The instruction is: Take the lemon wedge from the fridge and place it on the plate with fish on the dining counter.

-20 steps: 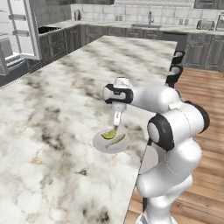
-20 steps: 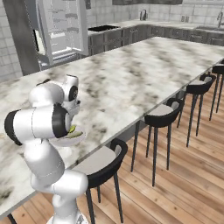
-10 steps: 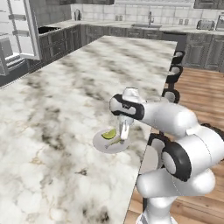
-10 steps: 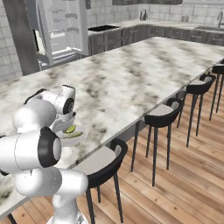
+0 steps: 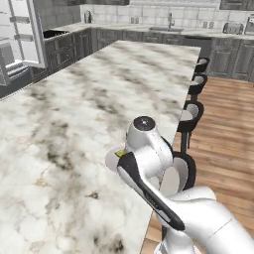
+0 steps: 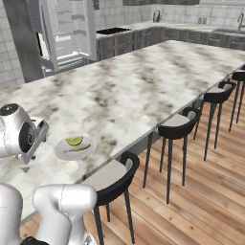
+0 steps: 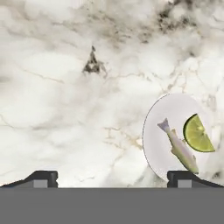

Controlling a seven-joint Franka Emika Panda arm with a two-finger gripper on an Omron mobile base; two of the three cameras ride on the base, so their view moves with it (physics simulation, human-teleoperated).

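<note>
While my gripper (image 7: 111, 177) hangs above the marble with its jaws spread wide and nothing between them, the lemon wedge (image 7: 197, 134) lies on the plate (image 7: 154, 135) beside the fish (image 7: 178, 147), off to one side of my fingertips (image 7: 183, 176). That plate sits near the edge of the dining counter (image 6: 143, 86), just above a stool (image 6: 115, 175). From here I judge the risk is my arm swinging low as it pulls away: it could clip the plate's rim and nudge it toward that edge.

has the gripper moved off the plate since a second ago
Yes. The gripper has drawn back from above the plate, where the lemon wedge lies.
</note>
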